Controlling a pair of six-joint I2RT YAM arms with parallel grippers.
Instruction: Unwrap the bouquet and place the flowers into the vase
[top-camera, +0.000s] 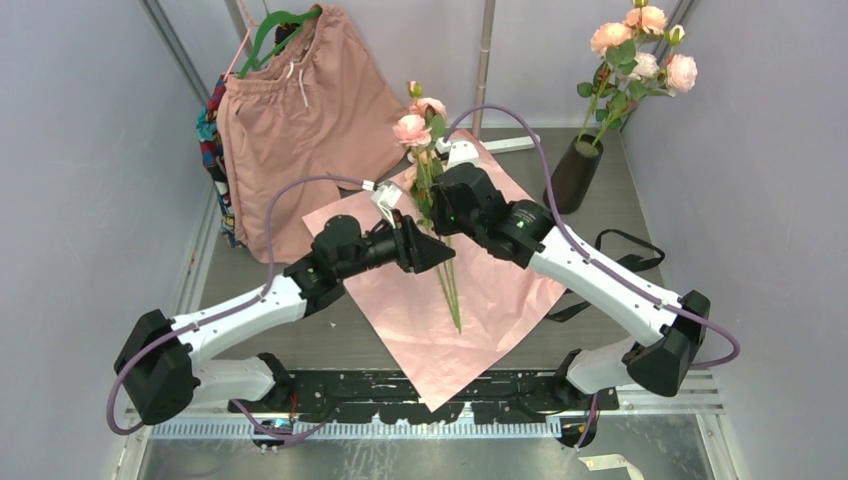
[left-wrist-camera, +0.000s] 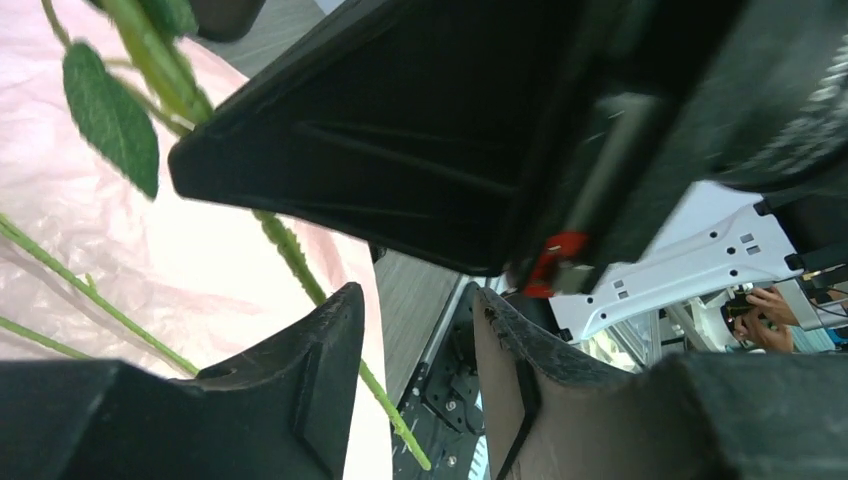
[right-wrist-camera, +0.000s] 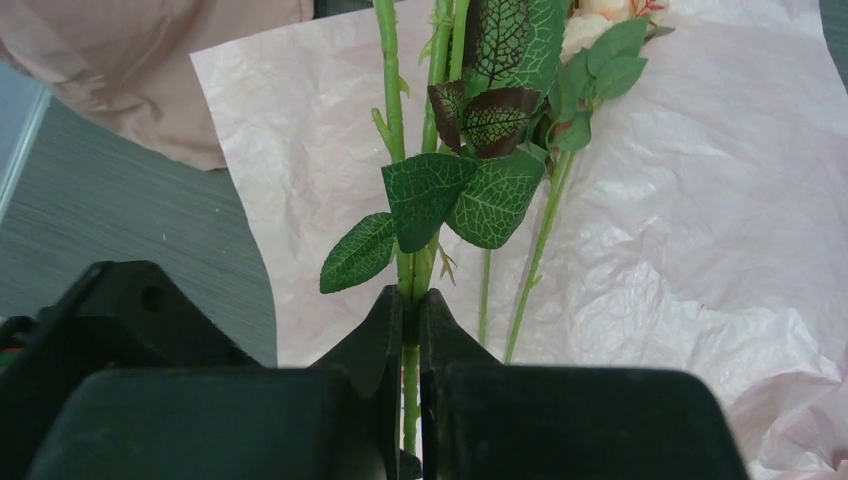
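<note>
The flowers (right-wrist-camera: 430, 200) were gripped at the stems by the closed right gripper (right-wrist-camera: 410, 305); the left gripper (left-wrist-camera: 415, 300) was positioned partly open over the paper (top-camera: 500, 290).

Crinkled matt pink tissue paper (right-wrist-camera: 700, 200), matt black vase (top-camera: 572, 175)

walls (top-camera: 60, 150): pale grey panels | table (top-camera: 650, 190): grey woodgrain | rear posts (top-camera: 487, 60): metal, probably aluminium
</note>
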